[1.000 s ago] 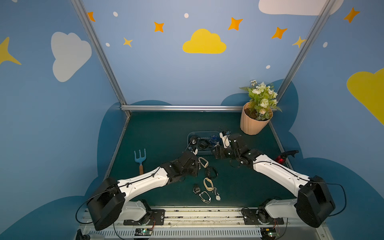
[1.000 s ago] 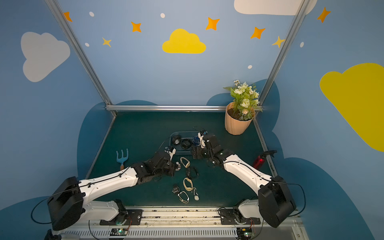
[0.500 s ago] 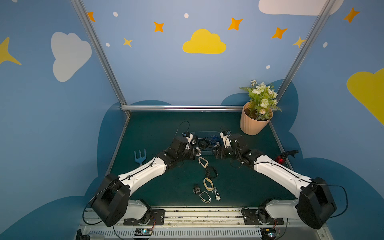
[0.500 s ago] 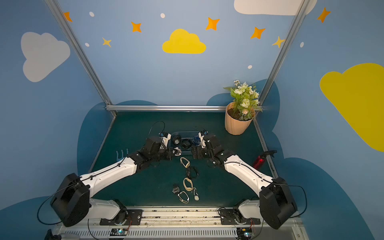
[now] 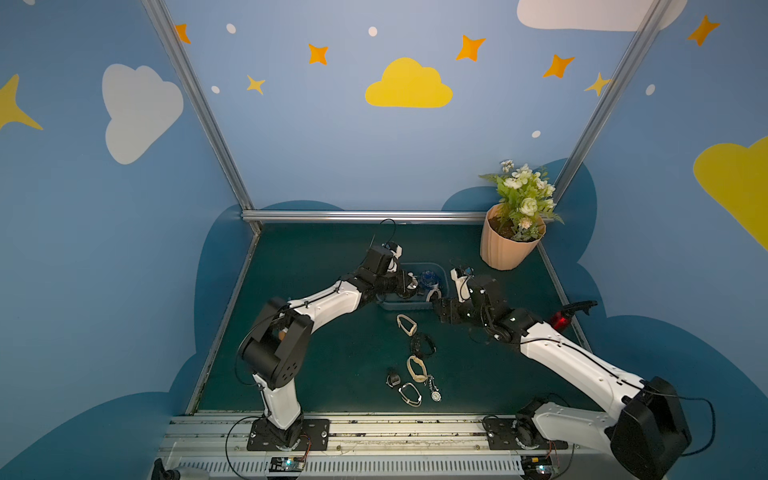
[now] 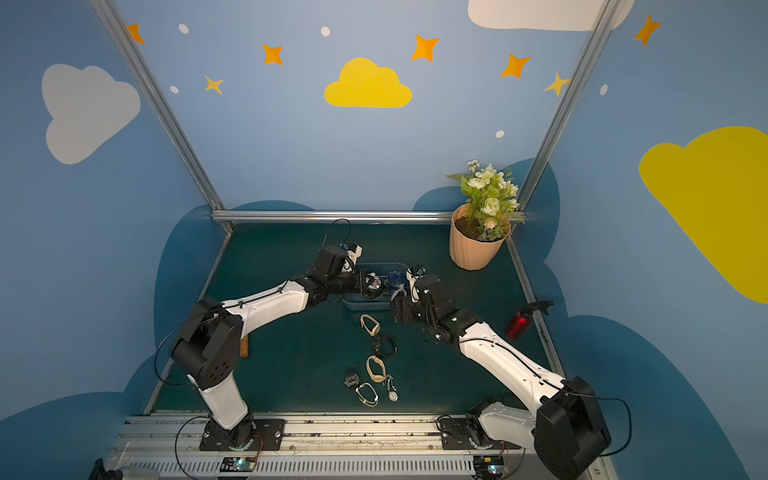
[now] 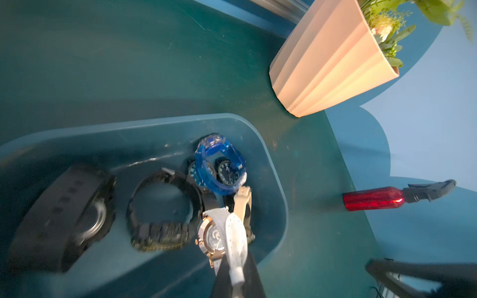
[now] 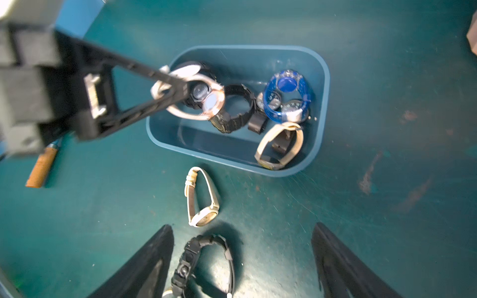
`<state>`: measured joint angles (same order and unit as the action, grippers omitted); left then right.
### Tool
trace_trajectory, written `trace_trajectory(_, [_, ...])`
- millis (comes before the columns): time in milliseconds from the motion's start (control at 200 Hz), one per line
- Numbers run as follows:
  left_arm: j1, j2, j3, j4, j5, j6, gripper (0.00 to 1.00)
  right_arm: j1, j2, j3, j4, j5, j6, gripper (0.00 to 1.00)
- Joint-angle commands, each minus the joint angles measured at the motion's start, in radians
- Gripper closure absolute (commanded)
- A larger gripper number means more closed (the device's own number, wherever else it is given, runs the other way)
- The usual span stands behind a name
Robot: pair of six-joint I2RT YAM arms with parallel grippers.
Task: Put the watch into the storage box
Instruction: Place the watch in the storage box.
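The left gripper (image 8: 180, 89), clamped on a white watch (image 8: 210, 103), hangs over the box (image 8: 325, 108), release pending; perhaps five stored watches (image 8: 285, 83) lie inside, while loose watches (image 8: 206, 218) wait toward the table's (image 5: 311, 270) front edge near the wide-spread right gripper (image 8: 241, 227).

My left arm stretches forward, its hand (image 5: 408, 286) pinched tight on the white watch (image 7: 212, 237); my right hand (image 8: 242, 226) hovers, gaping wide.
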<state>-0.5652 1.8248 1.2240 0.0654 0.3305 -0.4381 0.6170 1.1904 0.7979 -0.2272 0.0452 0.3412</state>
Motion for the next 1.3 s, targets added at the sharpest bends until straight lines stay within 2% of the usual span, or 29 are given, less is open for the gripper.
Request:
trace_trajectory(0, [0.017, 0.057, 0.062, 0.021, 0.033, 0.006, 0.94, -0.006, -0.032, -0.009, -0.022, 0.02, 0.003, 0.15])
trace_trajectory(325, [0.033, 0.21, 0.203, 0.002, 0.032, -0.005, 0.92, -0.019, -0.046, -0.012, -0.032, 0.036, -0.009, 0.15])
trace_trajectory(456, [0.045, 0.263, 0.234, 0.014, 0.053, -0.048, 0.92, -0.025, -0.034, -0.003, -0.036, 0.027, -0.009, 0.15])
trace_trajectory(606, [0.046, 0.295, 0.255, 0.011, 0.076, -0.074, 0.87, -0.026, -0.034, 0.003, -0.037, 0.03, -0.012, 0.15])
trace_trajectory(791, [0.045, 0.27, 0.239, -0.003, 0.07, -0.086, 0.62, -0.031, -0.044, 0.014, -0.057, 0.043, -0.023, 0.15])
trace_trajectory(851, [0.045, 0.25, 0.229, -0.003, 0.064, -0.081, 0.59, -0.031, -0.05, 0.014, -0.055, 0.045, -0.025, 0.15])
trace_trajectory(936, [0.044, 0.218, 0.216, -0.001, 0.059, -0.082, 0.37, -0.035, -0.054, 0.018, -0.057, 0.044, -0.024, 0.15])
trace_trajectory(1051, [0.044, 0.163, 0.2, 0.008, 0.066, -0.09, 0.18, -0.035, -0.062, 0.026, -0.063, 0.038, -0.018, 0.15])
trace_trajectory(1221, [0.041, 0.049, 0.164, 0.023, 0.084, -0.095, 0.0, -0.037, -0.068, 0.032, -0.066, 0.047, -0.013, 0.15])
trace_trajectory(1296, [0.044, -0.016, 0.136, 0.032, 0.097, -0.102, 0.0, -0.036, -0.065, 0.038, -0.07, 0.041, -0.013, 0.15])
